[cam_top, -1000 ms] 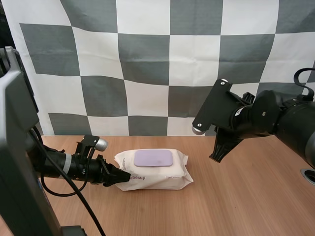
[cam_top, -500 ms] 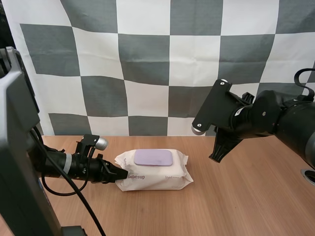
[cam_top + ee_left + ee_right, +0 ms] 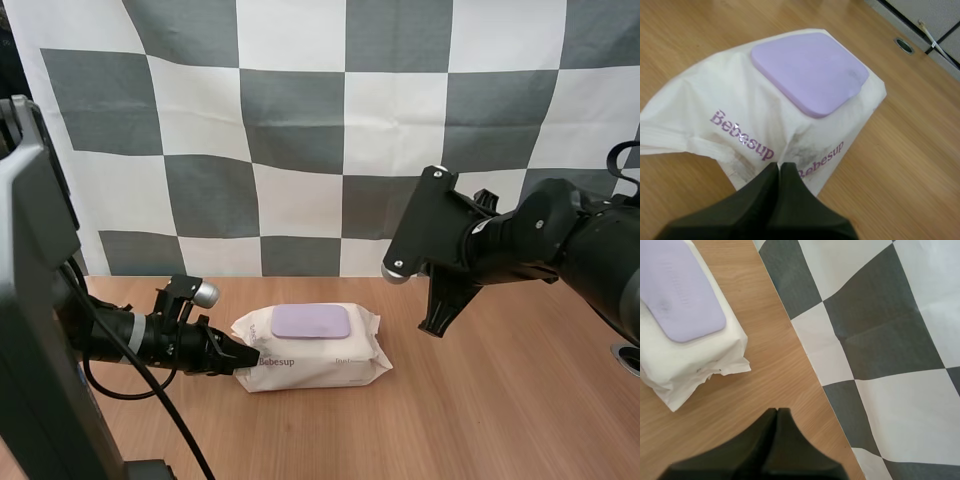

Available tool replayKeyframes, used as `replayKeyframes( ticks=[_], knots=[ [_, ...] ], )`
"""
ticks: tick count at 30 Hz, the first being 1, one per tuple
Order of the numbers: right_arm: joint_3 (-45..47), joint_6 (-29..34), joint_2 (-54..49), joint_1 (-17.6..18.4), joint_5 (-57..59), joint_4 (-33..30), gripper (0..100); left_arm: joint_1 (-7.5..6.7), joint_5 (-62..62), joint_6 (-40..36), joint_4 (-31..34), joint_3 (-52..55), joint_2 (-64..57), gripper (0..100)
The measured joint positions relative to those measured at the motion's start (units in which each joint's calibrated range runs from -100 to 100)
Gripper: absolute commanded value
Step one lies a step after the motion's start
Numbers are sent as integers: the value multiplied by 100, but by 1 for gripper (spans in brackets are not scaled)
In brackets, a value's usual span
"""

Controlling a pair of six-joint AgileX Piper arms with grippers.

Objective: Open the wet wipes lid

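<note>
Wipes pack [image 3: 318,358] lies flat on the table [image 3: 500,400], approx mid-table; lilac lid [image 3: 312,321] on top, down flat. My L pincer [image 3: 250,357] sits low at the pack's left end; fingers pressed together into one wedge, tip touching the pack [image 3: 740,105] just below the lid [image 3: 807,70], by the printed name. My R pincer [image 3: 432,325] hangs over the table right of the pack, apart from it; fingers pressed together on nothing [image 3: 777,412], the pack's right end [image 3: 690,365] and lid [image 3: 675,295] nearby.
</note>
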Motion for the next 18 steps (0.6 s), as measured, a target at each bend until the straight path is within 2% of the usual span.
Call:
replayKeyframes(
  ticks=[4, 7, 12, 18],
  knots=[
    [0, -268, 0, 0, 201, 76, 0, 0, 0, 0, 294, 10, 0, 0],
    [0, -616, 29, 23, 498, 452, 0, 0, 0, 0, 332, 10, 0, 0],
    [0, -1321, 336, 269, 1077, 1073, 0, 0, 0, 0, 332, 10, 0, 0],
    [0, -1783, 875, 658, 1002, 1118, 0, 0, 0, 0, 332, 10, 0, 0]
  ],
)
